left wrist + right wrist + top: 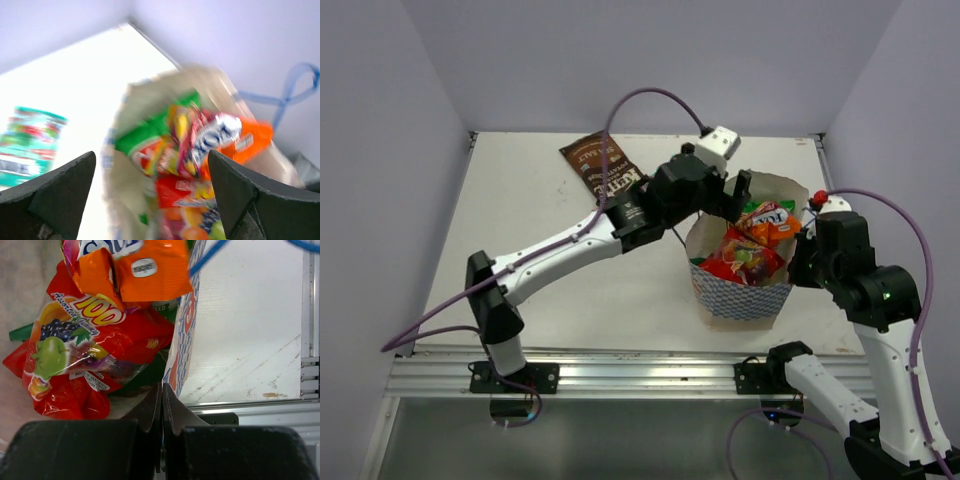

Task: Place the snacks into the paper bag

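Nearly full, the paper bag (740,300) stands with a red packet (740,258) and an orange packet (770,222) heaped inside. Beside it, the right gripper (162,390) pinches its wall, apparently to steady it. Above its mouth, the left gripper (150,195) hangs wide open and empty, arm outstretched. A brown crisp bag (603,168) lies beyond it.

brown crisp bag (603,166) partly behind left arm (570,245), teal packet (30,146) blurred

Chequered paper bag (740,300) upright, open, orange packet (770,222) atop red packet (742,260) inside, brown crisp bag (603,170) outside, flat.
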`<action>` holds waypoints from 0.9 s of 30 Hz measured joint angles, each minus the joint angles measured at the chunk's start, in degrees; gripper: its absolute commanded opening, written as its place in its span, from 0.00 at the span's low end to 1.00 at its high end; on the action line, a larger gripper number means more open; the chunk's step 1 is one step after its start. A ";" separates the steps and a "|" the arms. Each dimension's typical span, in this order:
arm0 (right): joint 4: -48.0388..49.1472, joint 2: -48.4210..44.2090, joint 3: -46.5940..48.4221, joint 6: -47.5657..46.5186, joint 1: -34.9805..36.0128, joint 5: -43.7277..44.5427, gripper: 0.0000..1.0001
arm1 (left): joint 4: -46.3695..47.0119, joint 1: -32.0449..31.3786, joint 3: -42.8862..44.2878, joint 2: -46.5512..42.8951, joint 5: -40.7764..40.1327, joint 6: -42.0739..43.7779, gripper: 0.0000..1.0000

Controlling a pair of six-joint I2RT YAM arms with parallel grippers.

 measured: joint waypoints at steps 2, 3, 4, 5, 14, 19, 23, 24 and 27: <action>-0.04 -0.11 -0.13 0.02 0.02 -0.09 0.00 | 1.01 0.83 0.42 -3.67 -6.54 1.66 0.99; -0.04 -0.15 -0.31 0.02 0.02 -0.07 0.00 | 1.18 2.23 1.14 -5.29 -8.66 1.99 0.99; -0.04 -0.17 -0.37 0.02 0.00 -0.07 0.00 | 1.14 4.26 2.34 -6.38 -9.75 2.10 0.99; -0.04 -0.24 -0.39 0.02 0.02 -0.07 0.00 | 0.85 7.30 4.04 -6.64 -11.13 1.90 0.99; -0.28 -0.46 -0.37 0.04 0.00 0.07 0.00 | -4.33 35.47 7.52 15.02 -14.73 -2.78 0.95; -0.28 0.17 -0.37 0.13 0.02 0.85 0.00 | -9.81 38.62 4.44 27.06 -12.09 -3.54 0.95; -0.15 1.05 -0.37 0.26 0.02 0.90 0.00 | -10.60 38.77 4.50 28.68 -10.75 -3.67 0.95; -0.04 1.31 -0.39 0.26 0.00 0.90 0.00 | -10.27 38.77 4.83 28.68 -10.67 -3.67 0.95; 0.26 2.23 -0.39 0.26 0.00 0.90 0.00 | -9.05 38.91 4.92 28.72 -10.14 -3.82 0.76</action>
